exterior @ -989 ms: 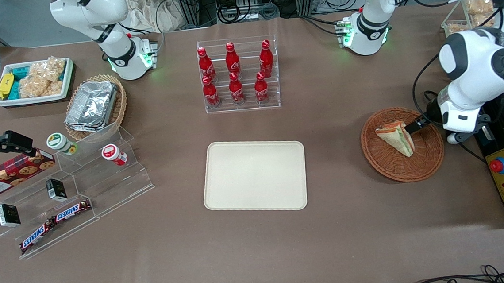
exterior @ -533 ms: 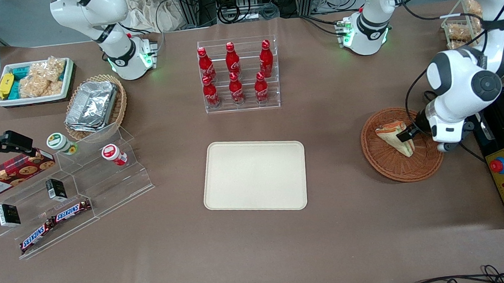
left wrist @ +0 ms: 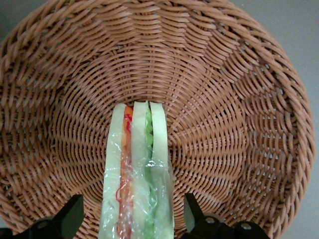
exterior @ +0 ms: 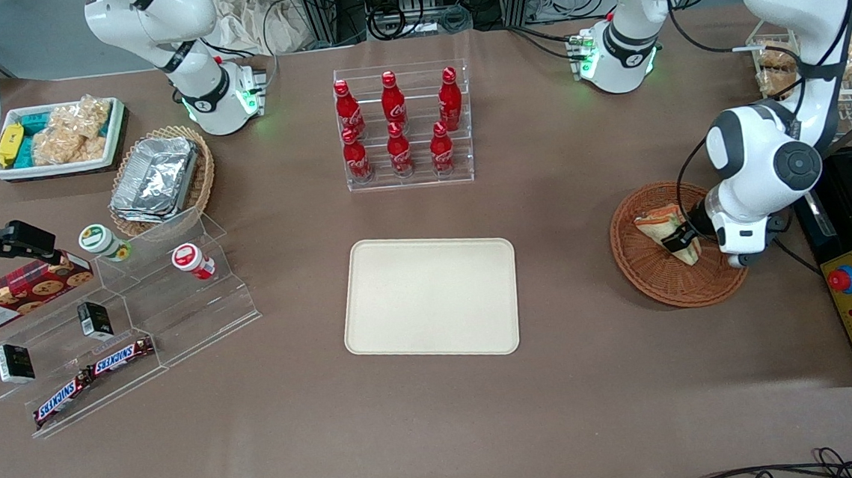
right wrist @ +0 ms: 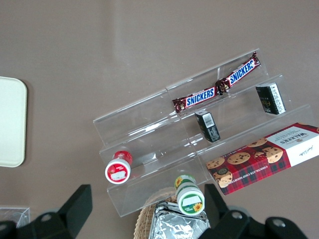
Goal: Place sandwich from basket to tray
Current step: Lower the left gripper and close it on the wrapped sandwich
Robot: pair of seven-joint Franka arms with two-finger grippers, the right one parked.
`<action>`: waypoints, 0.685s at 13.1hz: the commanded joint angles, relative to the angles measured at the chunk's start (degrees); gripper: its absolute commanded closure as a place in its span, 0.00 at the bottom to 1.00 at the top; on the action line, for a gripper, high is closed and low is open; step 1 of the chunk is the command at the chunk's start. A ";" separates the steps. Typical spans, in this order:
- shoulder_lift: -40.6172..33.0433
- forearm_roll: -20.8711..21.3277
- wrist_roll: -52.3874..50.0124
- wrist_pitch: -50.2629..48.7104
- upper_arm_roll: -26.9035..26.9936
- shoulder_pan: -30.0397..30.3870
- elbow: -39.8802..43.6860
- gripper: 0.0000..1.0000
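**Sandwich in wicker basket, gripper astride**

Toward the working arm's end of the table sat the basket [exterior: 678,247], round, shallow, reddish-brown woven wicker, well apart from the tray [exterior: 430,296].

Item: the sandwich [left wrist: 137,169]. Triangular wedge, plastic-wrapped, standing on edge in the basket. Three slices of pale white bread were visible edge-on; between them ran an orange-and-red filling layer and a green one. The wrap showed glossy creases over the cut face. From the front camera the wedge [exterior: 669,231] lay around the middle of the basket, its orange edge pointing away from the camera.

Item: the gripper [exterior: 679,239]. Positioned low over the basket, fingers [left wrist: 67,219] spread apart, one on each side of the sandwich, with a small gap showing between each and the wrap.

Item: the tray. Flat, cream-beige, rectangular, rounded corners, low rim; it lay nearer the front camera than the rack of red bottles [exterior: 403,124].
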 commanded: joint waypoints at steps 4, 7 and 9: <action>-2.25 -0.07 -3.74 -1.54 -0.48 -0.58 0.11 1.00; -5.41 -0.16 -3.21 -13.20 -1.01 -0.58 5.97 1.00; -7.86 -0.16 -3.12 -22.34 -1.80 -0.58 11.78 1.00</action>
